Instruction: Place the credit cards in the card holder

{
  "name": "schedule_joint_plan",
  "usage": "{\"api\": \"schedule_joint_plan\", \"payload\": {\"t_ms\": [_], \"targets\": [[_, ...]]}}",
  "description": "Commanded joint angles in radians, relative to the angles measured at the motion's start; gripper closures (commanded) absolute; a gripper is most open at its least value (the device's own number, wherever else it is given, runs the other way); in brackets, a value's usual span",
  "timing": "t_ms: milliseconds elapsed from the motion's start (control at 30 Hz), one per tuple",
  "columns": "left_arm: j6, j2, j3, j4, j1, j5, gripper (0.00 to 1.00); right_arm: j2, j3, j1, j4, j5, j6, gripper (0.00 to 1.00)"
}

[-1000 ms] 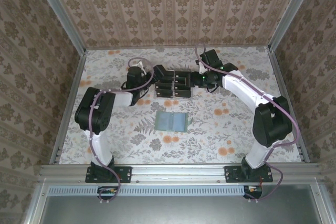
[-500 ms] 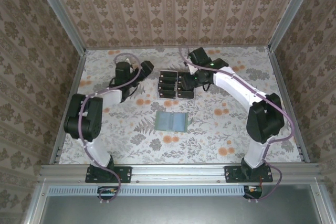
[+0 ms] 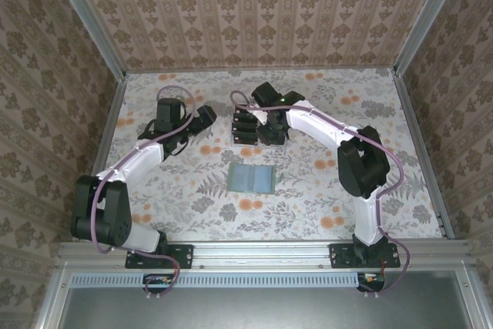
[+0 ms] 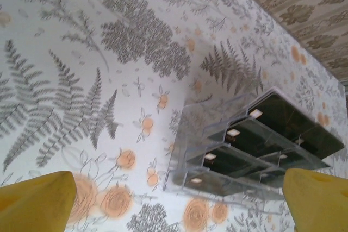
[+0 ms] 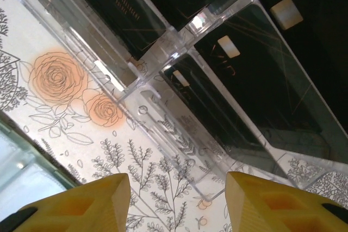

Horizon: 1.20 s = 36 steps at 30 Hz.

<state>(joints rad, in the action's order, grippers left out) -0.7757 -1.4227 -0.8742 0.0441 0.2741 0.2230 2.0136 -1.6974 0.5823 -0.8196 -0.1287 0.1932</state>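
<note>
Left claw (image 3: 206, 116), seen from above, hangs released over the floral counter (image 3: 323, 190), toward the far edge and left of the middle. Its jaws are wide with nothing between them, and it stands beside the clear rack (image 3: 259, 135) but apart from it. The right claw (image 3: 254, 113) is over the right, near part of that rack, which sits near the far edge at about the middle; from this height its jaws are too small to judge. The credit cards (image 3: 245, 130) stand dark in the rack's slots. The card holder (image 3: 253, 179), a flat grey-green sleeve, lies at the middle of the counter, on the near side of the rack and apart from it. From the left wrist, the left claw (image 4: 175, 205) shows its two yellow fingers (image 4: 35, 202) at the bottom corners, far apart and empty. The counter (image 4: 81, 52) lies below, and the rack (image 4: 187, 156) stands ahead to the right with credit cards (image 4: 293, 120) leaning in its compartments, each with a small pale chip. From the right wrist, the right claw (image 5: 178, 202) shows its yellow fingers (image 5: 81, 205) parted, released and gripping nothing. They are close above the rack (image 5: 157, 107), by its outer wall, and the credit cards (image 5: 261, 96) lie dark behind the clear dividers. Counter (image 5: 54, 80) with orange roses shows beside the rack.
</note>
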Motion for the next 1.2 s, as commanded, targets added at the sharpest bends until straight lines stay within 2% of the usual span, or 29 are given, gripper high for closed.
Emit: {"api": "schedule_joint_plan", "payload": {"t_ms": [0, 633, 967, 1100, 1167], "targets": [[0.026, 0.031, 0.032, 0.06, -0.004, -0.003, 0.0, 0.033, -0.039, -0.001, -0.026, -0.034, 0.046, 0.5], [0.016, 0.022, 0.076, 0.018, -0.014, 0.022, 0.0, 0.1, -0.025, 0.001, -0.029, -0.063, 0.08, 0.6], [0.01, 0.009, 0.078, 0.0, -0.016, 0.032, 0.0, 0.114, -0.034, 0.004, -0.038, -0.066, 0.101, 0.74], [0.01, 0.009, 0.079, 0.0, -0.016, 0.032, 0.0, 0.109, -0.025, 0.004, -0.035, -0.069, 0.112, 0.74], [0.011, 0.007, 0.079, -0.002, -0.016, 0.033, 0.0, 0.104, -0.018, 0.004, -0.029, -0.07, 0.115, 0.71]]}}
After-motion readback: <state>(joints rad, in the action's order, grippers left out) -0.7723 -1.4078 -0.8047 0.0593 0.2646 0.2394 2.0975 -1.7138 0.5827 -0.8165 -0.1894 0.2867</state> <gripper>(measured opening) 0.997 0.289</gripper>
